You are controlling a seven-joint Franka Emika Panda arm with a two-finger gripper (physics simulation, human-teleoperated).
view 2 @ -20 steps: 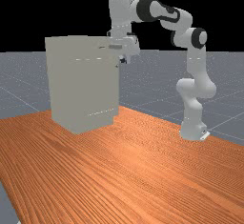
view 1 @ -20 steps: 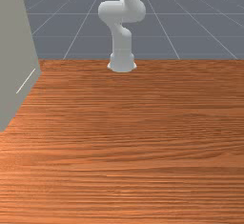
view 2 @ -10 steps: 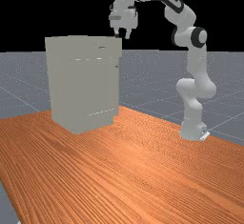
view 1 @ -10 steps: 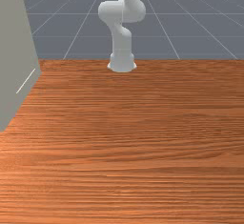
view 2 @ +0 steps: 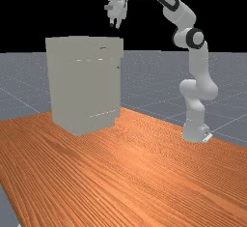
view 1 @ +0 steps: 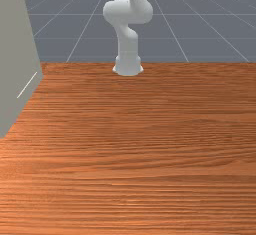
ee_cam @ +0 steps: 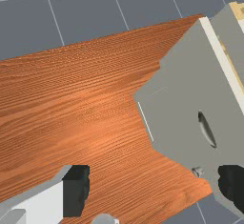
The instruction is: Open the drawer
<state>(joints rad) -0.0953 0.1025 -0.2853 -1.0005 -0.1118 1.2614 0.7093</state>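
Far view: spread gripper (view 2: pixel 115 26) held up above the cabinet (view 2: pixel 84 88)

The gripper is higher than the cabinet's top in the far view, near the corner at that view's right, fingertips pointing down and apart from it; the hand leans a little. In the wrist view the two black fingertips (ee_cam: pixel 76 189) stand wide apart, with no contact on anything between them; the cabinet's handle (ee_cam: pixel 207 129) and small round knob (ee_cam: pixel 198 172) are both untouched.

The drawer (view 2: pixel 89 49) is at the cabinet's top, with that slim, dark-edged handle on its face; in the far view the top section juts past the cabinet's lower body at the right. The wrist view shows a white edge on the cabinet with tan strips beside it; how far out the drawer sits, I cannot tell. The knob is lower than the handle, near the cabinet's side edge; a thin pale line (ee_cam: pixel 145 121) runs close to the cabinet's bottom.

The arm (view 2: pixel 181 13) stands well apart from the cabinet at its base, on the far view's right, and reaches over toward it; the cabinet rests on the wooden table (view 1: pixel 130 144), at the front view's left; grey floor (ee_cam: pixel 90 8) with light lines spreads beyond.
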